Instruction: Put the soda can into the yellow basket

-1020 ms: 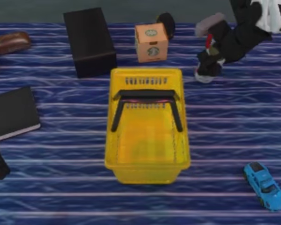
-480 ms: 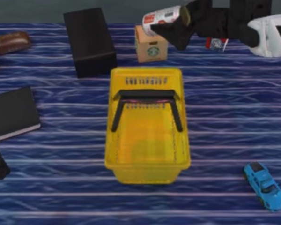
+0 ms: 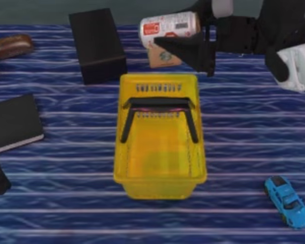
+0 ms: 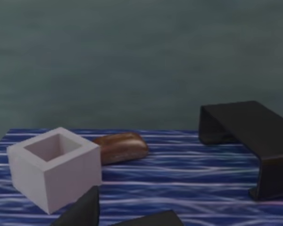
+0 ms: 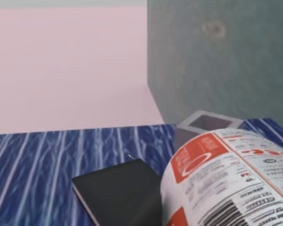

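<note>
The right tool [image 3: 185, 43] grips the soda can [image 3: 169, 25] on its side, lifted off the worktop; the yellow basket [image 3: 160, 175] lies below and nearer, still empty; carrying over and release remain; left arm idle.

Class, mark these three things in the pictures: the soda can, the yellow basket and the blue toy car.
soda can [image 3: 169, 26], top view, on its white side with the red label.
yellow basket [image 3: 160, 190], top view, on its near rim.
blue toy car [image 3: 287, 202], top view, on its roof.

Right hand [image 3: 185, 38] raised, clamped shut (left arm parked).
</note>
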